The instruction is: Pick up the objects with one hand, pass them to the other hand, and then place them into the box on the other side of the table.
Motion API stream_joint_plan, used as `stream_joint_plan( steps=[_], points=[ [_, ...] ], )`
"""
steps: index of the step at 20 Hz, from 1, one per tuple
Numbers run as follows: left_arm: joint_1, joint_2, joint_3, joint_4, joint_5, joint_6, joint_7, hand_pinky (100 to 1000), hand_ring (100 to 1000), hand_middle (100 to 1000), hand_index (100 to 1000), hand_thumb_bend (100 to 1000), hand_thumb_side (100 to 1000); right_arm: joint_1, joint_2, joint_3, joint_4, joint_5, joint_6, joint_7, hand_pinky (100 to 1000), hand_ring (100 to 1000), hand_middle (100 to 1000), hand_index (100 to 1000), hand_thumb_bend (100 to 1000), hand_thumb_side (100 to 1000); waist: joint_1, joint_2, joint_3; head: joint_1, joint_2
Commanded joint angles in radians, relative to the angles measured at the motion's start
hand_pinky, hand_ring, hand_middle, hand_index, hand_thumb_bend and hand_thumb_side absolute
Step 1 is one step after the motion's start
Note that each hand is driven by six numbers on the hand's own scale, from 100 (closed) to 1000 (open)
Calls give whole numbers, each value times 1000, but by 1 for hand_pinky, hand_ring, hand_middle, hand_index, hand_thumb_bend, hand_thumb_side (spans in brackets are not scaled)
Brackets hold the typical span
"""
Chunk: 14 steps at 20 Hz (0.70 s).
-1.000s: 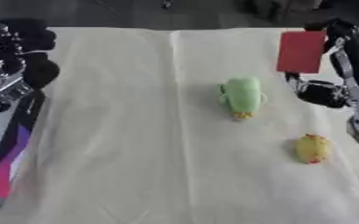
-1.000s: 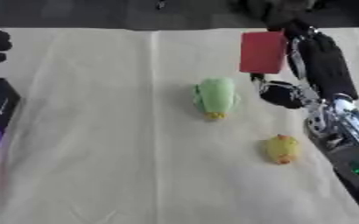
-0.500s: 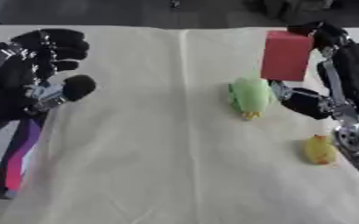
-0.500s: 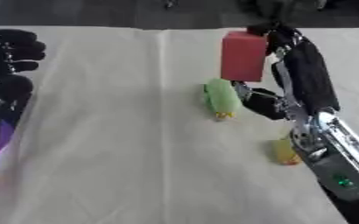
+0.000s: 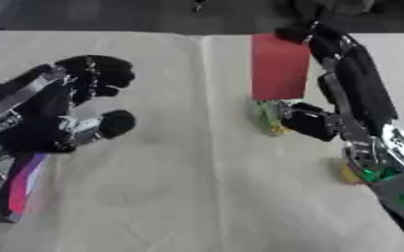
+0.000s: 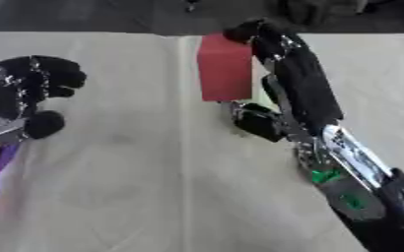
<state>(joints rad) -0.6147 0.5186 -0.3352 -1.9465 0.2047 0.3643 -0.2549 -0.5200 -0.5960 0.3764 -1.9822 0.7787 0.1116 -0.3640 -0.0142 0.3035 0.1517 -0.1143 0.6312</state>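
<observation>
Left eye view shows a table (image 5: 197,197) under a pale cloth, with the robot's two arms reaching in over it. The right hand (image 5: 326,74) holds a red block (image 5: 279,66) up above the cloth, fingers over the block's far top end and the thumb curled under its lower end, so the block is pinched lengthwise. The block stands nearly upright, its long axis running from near to far in the view, a broad face turned toward the camera. The left hand hangs over the left part of the table, fingers partly bent and thumb apart, holding nothing. The step in hand looks like the pass. The next move likely calls for bringing the block across the gap until the left hand can close on its free sides. A green toy (image 5: 267,115) lies on the cloth under the block, and something yellow (image 5: 350,173) shows beside the right forearm. A box edge (image 5: 20,184) sits at the lower left.
</observation>
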Motion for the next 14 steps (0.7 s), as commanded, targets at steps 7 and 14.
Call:
stream_joint_plan(
  steps=[7, 14],
  points=[
    [3, 6, -11, 8, -55, -62, -50, 914, 872, 774, 847, 638, 298, -43, 6, 20, -18, 35, -24, 51, 797, 584, 543, 503, 100, 100, 5, -28, -5, 25, 11],
    [4, 2, -12, 67, -71, -80, -9, 900, 860, 757, 827, 489, 428, -62, 16, 37, -18, 36, -50, 87, 801, 589, 545, 505, 100, 100, 2, -35, -9, 32, 11]
  ],
)
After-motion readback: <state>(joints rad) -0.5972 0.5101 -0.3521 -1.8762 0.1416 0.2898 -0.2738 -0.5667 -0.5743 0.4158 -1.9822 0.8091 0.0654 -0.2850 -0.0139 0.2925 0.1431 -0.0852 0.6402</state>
